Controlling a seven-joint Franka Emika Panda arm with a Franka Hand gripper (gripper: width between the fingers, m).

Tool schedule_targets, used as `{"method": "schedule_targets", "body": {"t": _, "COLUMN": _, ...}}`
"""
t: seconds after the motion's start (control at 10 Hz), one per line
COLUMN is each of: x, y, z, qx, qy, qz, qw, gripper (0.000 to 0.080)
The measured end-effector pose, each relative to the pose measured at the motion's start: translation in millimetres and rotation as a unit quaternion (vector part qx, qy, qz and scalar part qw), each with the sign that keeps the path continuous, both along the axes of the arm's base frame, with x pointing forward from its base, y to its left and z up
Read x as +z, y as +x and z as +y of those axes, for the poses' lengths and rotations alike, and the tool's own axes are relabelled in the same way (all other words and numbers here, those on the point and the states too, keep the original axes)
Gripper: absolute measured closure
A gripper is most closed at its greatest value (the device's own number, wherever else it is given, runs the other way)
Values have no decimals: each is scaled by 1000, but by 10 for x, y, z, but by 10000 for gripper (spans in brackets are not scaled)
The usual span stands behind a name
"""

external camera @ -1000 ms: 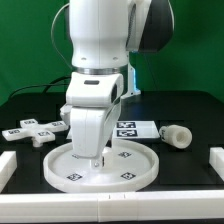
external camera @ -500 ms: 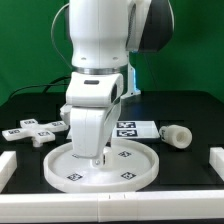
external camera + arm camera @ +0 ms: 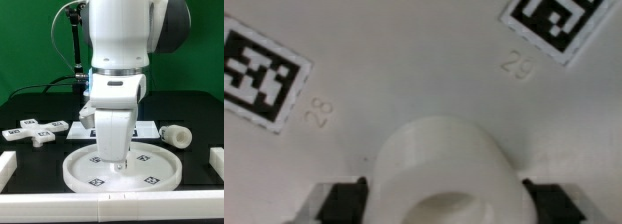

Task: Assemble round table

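The claw (image 3: 115, 165) is down in the middle of the round top (image 3: 160, 176). Its two fingers (image 3: 345, 200) sit on either side of the white bump (image 3: 441, 160) in the middle of that top. They look squeezed in against the bump's sides, only partly open, so the claw is gripping the round top by its bump.

I think the step in hand is getting the round top into a good spot on the black table (image 3: 190, 105). The next move may be to let go and lift straight up. That calls for care, so the top does not get dragged along.

All around the claw, flat on the top, are square black-and-white tags (image 3: 260, 62). The top lies flat right under the claw, and its rim goes all the way around.

Farther out, the short leg (image 3: 177, 135) lies on its side, behind the claw and toward the exterior view's right. It is apart from the top. The cross piece (image 3: 35, 129) lies behind the claw toward the exterior view's left. It is also apart from the top, and nothing is joined yet.
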State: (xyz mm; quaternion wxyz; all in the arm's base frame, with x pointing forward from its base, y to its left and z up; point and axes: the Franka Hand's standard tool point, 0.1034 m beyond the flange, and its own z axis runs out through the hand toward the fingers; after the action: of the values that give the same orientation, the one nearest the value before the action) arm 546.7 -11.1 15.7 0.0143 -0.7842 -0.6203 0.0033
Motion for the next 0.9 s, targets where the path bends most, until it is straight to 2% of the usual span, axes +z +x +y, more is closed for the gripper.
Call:
{"method": "schedule_targets", "body": {"t": 0.3, "x": 6, "y": 115, "z": 325, "qx": -19, "qy": 5, "qz": -6, "qw": 1000, "gripper": 390}}
{"method": "schedule_targets", "body": {"t": 0.5, "x": 6, "y": 146, "z": 473, "qx": -23, "qy": 5, "qz": -6, "qw": 1000, "gripper": 390}}
{"method": "schedule_targets", "body": {"t": 0.8, "x": 4, "y": 167, "z": 503, "qx": -32, "qy": 4, "qz": -6, "qw": 999, "gripper": 390}}
{"method": "schedule_targets", "body": {"t": 0.9, "x": 2, "y": 166, "z": 502, "qx": -32, "qy": 4, "qz": -5, "qw": 999, "gripper": 307}}
